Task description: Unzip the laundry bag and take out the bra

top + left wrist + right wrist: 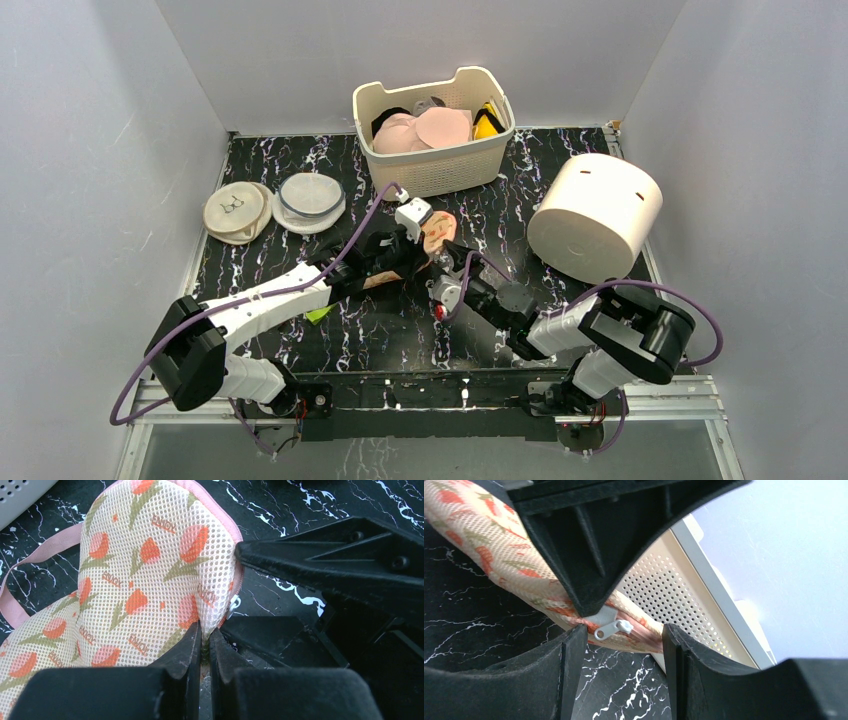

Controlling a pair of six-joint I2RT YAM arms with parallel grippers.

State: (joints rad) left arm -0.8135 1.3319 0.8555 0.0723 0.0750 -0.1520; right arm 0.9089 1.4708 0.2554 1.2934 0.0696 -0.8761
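The laundry bag (441, 234), peach mesh with an orange print and pink edging, lies mid-table in front of the basket. My left gripper (205, 632) is shut on a fold of the bag (145, 565) at its edge, beside the zip. In the right wrist view the bag (489, 545) is lifted off the table, and its white zipper pull (613, 628) hangs between the fingertips of my right gripper (624, 635). That gripper is half open, with the bag's edge between its fingertips. The left gripper's black finger (589, 540) presses on the bag just above the pull. The bra is in the basket.
A cream slotted basket (440, 170) stands behind the bag, holding pale pink cups and a yellow-and-black item. A big white cylinder (595, 215) lies at the right. Two round mesh discs (237, 210) (311, 195) sit at the back left. A pink loop (15, 605) trails from the bag.
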